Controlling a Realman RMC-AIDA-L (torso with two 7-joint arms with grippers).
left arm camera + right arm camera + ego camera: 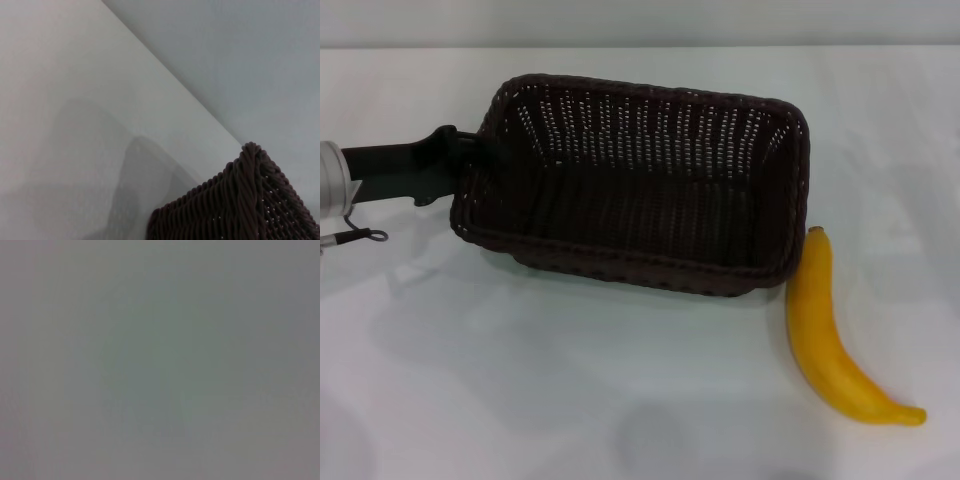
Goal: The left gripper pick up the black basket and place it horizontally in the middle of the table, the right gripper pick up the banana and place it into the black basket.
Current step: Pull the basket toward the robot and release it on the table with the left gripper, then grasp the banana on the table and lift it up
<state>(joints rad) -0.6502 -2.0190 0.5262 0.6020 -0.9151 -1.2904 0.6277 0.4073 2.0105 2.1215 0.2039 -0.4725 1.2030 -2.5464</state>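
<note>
The black basket [640,262] sits lengthwise across the middle of the table [520,390], its open side up. My left gripper [472,150] reaches in from the left and is opening at the braided rim of the basket's left end. A corner of the basket's rim fills the near part of the left wrist view [240,210]. The banana [825,335] lies on the table just right of the basket's front right corner, brownish tip near the basket, right up against it. My right gripper is out of view; the right wrist view shows only a blank grey field.
The table's far edge [640,45] runs behind the basket. A thin cable loop [360,237] hangs under my left arm's silver-grey cylinder [332,180].
</note>
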